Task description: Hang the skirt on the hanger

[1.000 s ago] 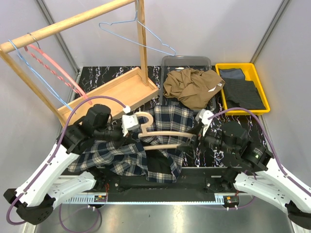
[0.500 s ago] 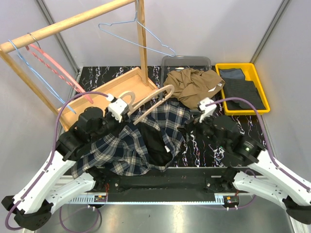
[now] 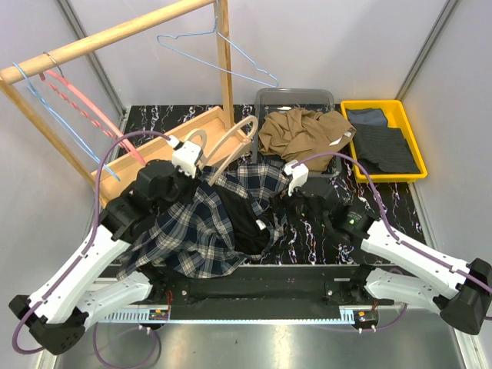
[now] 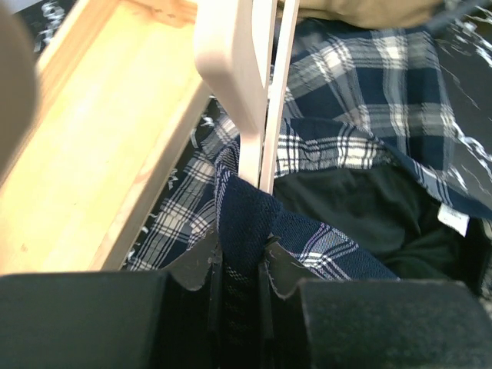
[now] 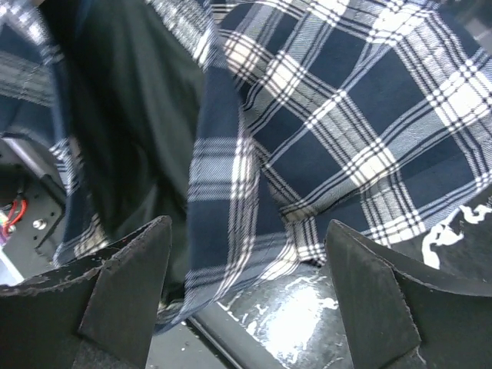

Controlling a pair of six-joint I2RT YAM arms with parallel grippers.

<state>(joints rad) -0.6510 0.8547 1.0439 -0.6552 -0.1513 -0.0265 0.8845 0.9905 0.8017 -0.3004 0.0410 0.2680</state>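
My left hand [image 4: 240, 257] clamps the wooden hanger [image 4: 231, 69] and plaid shirt [image 5: 346, 131]; my right hand [image 5: 246, 254] gapes above the shirt's edge. The skirt [image 3: 304, 138] lies crumpled in the far bin [image 3: 296, 94], the pink hanger [image 3: 215, 64] up on the rack [image 3: 100, 40].

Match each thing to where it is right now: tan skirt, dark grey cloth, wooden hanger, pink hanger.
Things:
1. tan skirt
2. dark grey cloth
3. wooden hanger
4. pink hanger

Places:
A. hung on the wooden rail
B. in the yellow tray
C. clamped in the left gripper, with the plaid shirt
D. heaped in the grey bin

Pairs: 1-D, 2-B, 3-C, 4-A
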